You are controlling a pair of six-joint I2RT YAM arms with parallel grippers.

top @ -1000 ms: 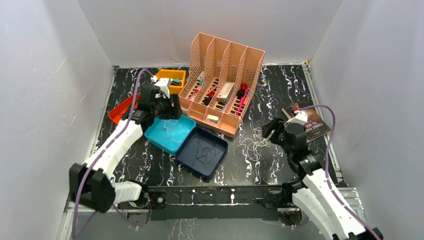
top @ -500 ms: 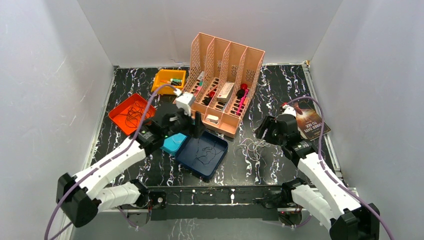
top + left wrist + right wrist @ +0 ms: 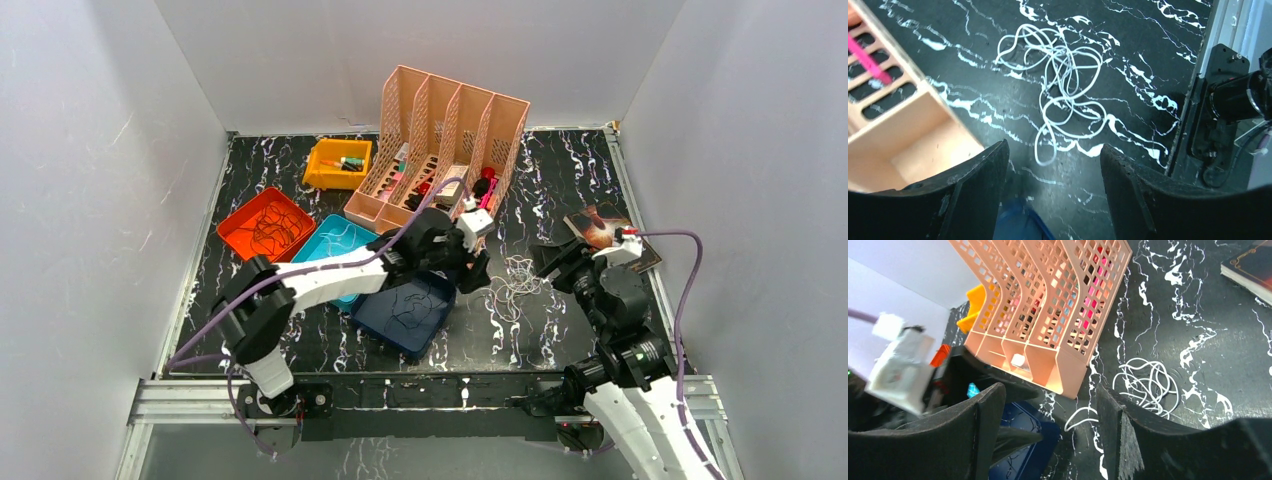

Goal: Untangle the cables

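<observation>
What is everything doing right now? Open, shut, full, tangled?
White cables: tangled in one heap.
Left claw: open, empty, pointing at the heap.
Right claw: open, empty.
Navy tray: holds dark cables.
Teal tray: holds a white cable.
Red tray: holds dark cables too.
Yellow bin: holds small things.
Rack: upright, slots partly filled.
Book: closed, lying flat.

I see black marbled surface (image 3: 560, 170) | carrying: pink organizer (image 3: 445, 130), yellow bin (image 3: 322, 181), orange tray (image 3: 232, 232), teal tray (image 3: 345, 236), navy tray (image 3: 400, 336), book (image 3: 597, 222) | white cables (image 3: 515, 280) heaped between navy tray and book
</observation>
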